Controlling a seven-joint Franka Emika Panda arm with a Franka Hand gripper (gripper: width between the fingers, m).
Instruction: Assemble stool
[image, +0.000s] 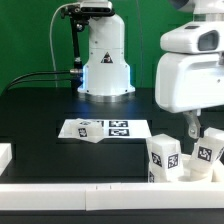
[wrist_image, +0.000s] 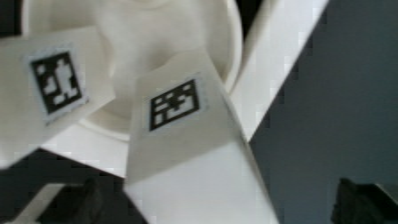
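Note:
The stool is a cluster of loose white parts at the exterior view's lower right. One chunky leg (image: 163, 157) and another tagged leg (image: 210, 152) stand there side by side. My gripper (image: 190, 128) hangs just above them, fingers pointing down over the right-hand one. In the wrist view a long white leg (wrist_image: 187, 150) with a square tag runs between my dark fingertips (wrist_image: 365, 205). The gripper (wrist_image: 217, 208) is open, with a gap showing beside the leg. Behind that leg lies a rounded white part (wrist_image: 134, 55) and another tagged piece (wrist_image: 57, 82).
The marker board (image: 105, 128) lies flat mid-table, with a small white piece on its left end. A long white border rail (image: 80, 190) runs along the front edge, and a short one (image: 5, 155) sits at the exterior view's left. The arm's base (image: 105, 60) stands at the back.

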